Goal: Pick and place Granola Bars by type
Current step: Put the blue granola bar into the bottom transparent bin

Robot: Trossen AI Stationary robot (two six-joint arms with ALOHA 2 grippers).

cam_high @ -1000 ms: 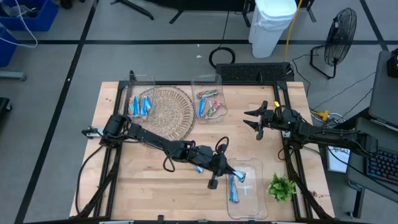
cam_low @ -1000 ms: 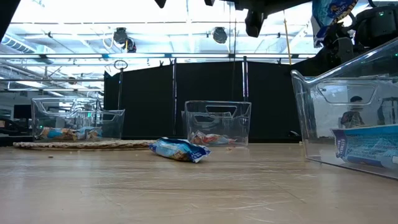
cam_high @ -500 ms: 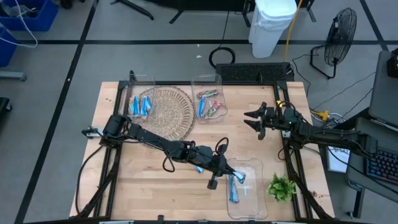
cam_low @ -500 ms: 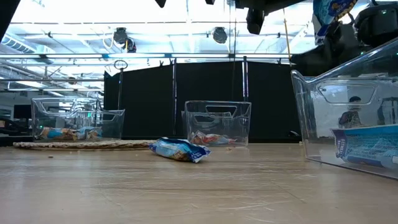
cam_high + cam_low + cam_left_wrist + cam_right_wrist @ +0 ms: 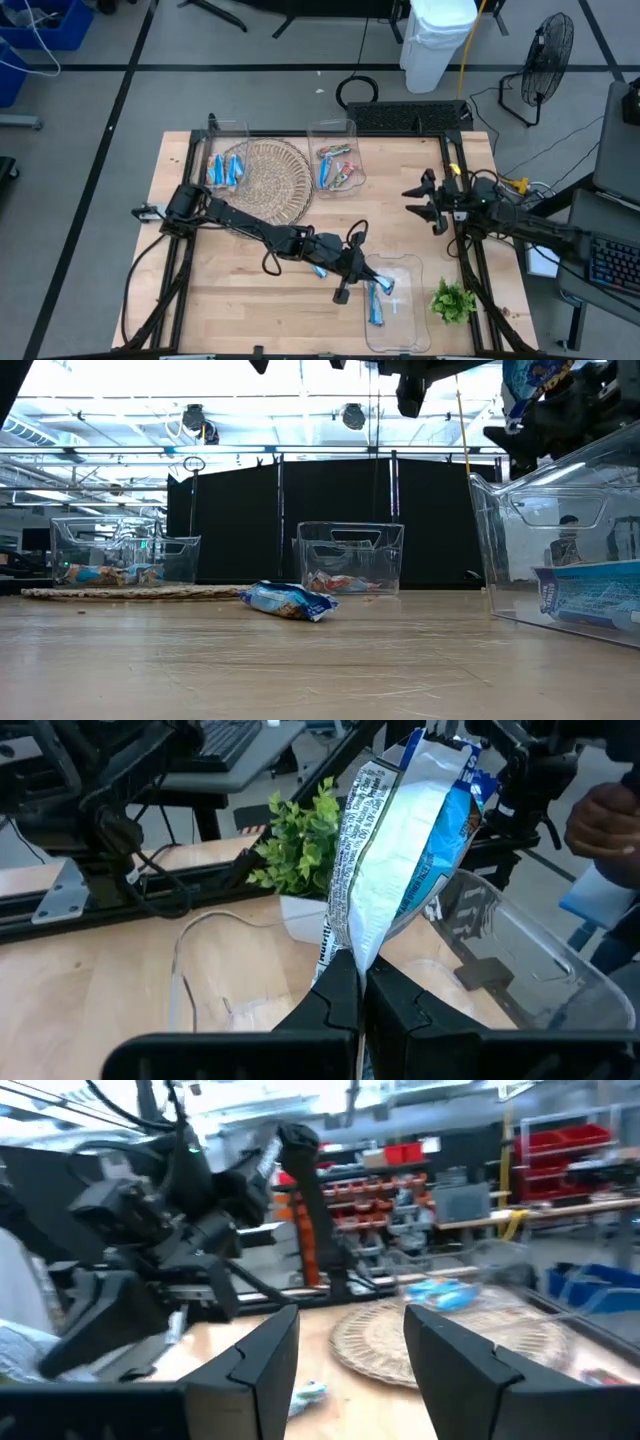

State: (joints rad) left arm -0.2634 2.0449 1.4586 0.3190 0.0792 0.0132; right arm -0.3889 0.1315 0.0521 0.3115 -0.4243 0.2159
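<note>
A blue-and-white granola bar (image 5: 400, 850) is pinched in the closed left gripper (image 5: 375, 285) above the clear near bin (image 5: 410, 325); release into it is called for next. The right gripper (image 5: 432, 205) is held open, empty, beyond that bin.

Pale blond wooden table top (image 5: 240, 280) with fine straight grain; tan woven round wicker mat (image 5: 265, 178) in a spiral pattern; shiny blue-and-white wrapped granola bar (image 5: 400, 850) with small black print on its white side; another glossy blue-and-white wrapped bar (image 5: 288, 600) lying on the wood; reddish-brown wrapped bars (image 5: 343, 172) inside a clear colourless plastic bin (image 5: 333, 130); bright green leafy sprig (image 5: 452, 300); matte black arms and frame; white plastic bin (image 5: 438, 35) on grey floor
</note>
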